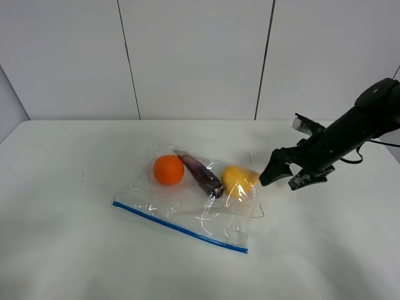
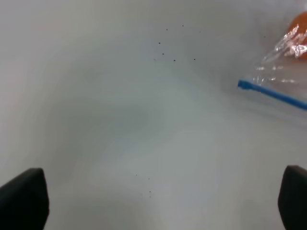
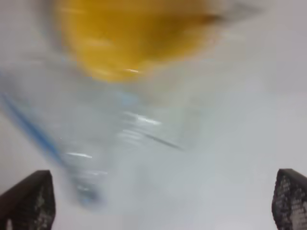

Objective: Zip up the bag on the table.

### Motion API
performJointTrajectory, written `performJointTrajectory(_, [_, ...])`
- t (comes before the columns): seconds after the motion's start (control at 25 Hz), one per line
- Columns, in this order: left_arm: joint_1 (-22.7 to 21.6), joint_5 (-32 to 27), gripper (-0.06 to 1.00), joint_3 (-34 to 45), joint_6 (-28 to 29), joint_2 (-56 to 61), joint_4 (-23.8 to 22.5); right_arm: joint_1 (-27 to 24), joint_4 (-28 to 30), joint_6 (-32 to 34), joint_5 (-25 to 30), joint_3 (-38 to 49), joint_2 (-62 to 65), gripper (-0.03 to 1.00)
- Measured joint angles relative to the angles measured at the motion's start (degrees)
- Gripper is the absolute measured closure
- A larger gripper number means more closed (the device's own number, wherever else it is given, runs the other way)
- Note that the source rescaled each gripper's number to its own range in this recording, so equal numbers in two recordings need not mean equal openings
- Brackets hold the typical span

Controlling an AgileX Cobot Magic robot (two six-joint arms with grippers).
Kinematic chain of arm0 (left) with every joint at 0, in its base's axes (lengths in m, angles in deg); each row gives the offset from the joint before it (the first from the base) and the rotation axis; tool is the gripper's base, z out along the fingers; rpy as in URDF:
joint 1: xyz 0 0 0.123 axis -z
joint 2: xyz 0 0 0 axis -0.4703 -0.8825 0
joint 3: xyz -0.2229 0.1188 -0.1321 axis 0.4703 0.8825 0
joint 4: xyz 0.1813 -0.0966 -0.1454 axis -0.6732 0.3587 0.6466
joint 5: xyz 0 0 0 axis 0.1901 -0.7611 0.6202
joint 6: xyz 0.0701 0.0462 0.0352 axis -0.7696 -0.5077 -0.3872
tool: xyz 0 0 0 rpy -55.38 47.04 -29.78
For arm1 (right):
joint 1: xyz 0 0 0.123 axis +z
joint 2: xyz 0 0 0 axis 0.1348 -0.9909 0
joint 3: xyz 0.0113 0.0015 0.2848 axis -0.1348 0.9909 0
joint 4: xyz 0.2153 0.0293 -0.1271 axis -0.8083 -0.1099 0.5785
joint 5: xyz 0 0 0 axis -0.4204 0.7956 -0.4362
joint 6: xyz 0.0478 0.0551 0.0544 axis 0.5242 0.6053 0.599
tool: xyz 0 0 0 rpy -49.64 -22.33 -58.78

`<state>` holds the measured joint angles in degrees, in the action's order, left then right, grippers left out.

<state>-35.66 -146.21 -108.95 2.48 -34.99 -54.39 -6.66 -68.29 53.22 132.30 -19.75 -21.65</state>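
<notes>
The clear bag lies flat on the white table, holding an orange, a purple eggplant and a yellow fruit. Its blue zip strip runs along the near edge. My right gripper hangs open just right of the bag, beside the yellow fruit, nothing between its fingers. The right wrist view is blurred and shows the zip strip and the bag's corner. My left gripper is open over bare table; the zip strip's end and the orange show at that view's edge. The left arm is out of the exterior high view.
A white panelled wall stands behind the table's far edge. Small dark specks mark the tabletop left of the bag.
</notes>
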Motion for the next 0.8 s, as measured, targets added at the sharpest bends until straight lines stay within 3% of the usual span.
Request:
performJointTrajectory(0.24, [0.0,0.0,-0.06,0.0,0.0,0.0,0.0,0.0,31.2,26.2,-2.7,0.0,6.2,-0.03])
performJointTrajectory(0.36, [0.0,0.0,-0.06,0.0,0.0,0.0,0.0,0.0,42.3,35.9,-2.6,0.0,9.5,-0.03])
performJointTrajectory(0.48, [0.0,0.0,-0.06,0.0,0.0,0.0,0.0,0.0,46.7,39.2,-2.5,0.0,12.6,-0.03])
performJointTrajectory(0.8, [0.0,0.0,-0.06,0.0,0.0,0.0,0.0,0.0,47.2,39.0,-2.2,0.7,21.3,-0.03])
